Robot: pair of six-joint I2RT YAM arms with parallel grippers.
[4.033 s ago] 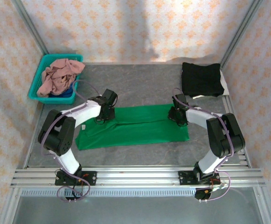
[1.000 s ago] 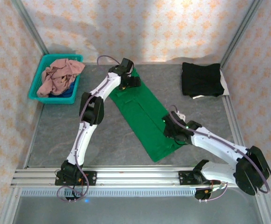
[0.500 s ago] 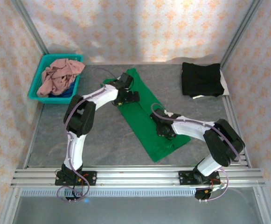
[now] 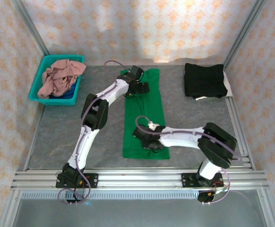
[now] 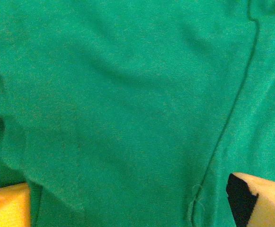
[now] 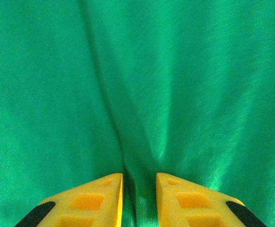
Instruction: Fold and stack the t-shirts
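Between the right gripper's (image 6: pixel 139 177) nearly closed yellow fingers, a ridge of the bright green cloth t-shirt (image 4: pixel 144 113) is sitting pinched. The left gripper (image 4: pixel 139 87) is spreading wide over the strip's far end, gripping nothing. A folded black cloth t-shirt (image 4: pixel 203 80) is lying off to its right, a teal plastic basket (image 4: pixel 37 85) to its left.

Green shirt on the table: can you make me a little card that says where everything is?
green t-shirt: long strip lying flat, middle of the table
left gripper: open, over the shirt's far end
right gripper: pinching a fold near the shirt's near end
black t-shirt: folded, far right corner
basket: far left corner, pink t-shirt heaped inside
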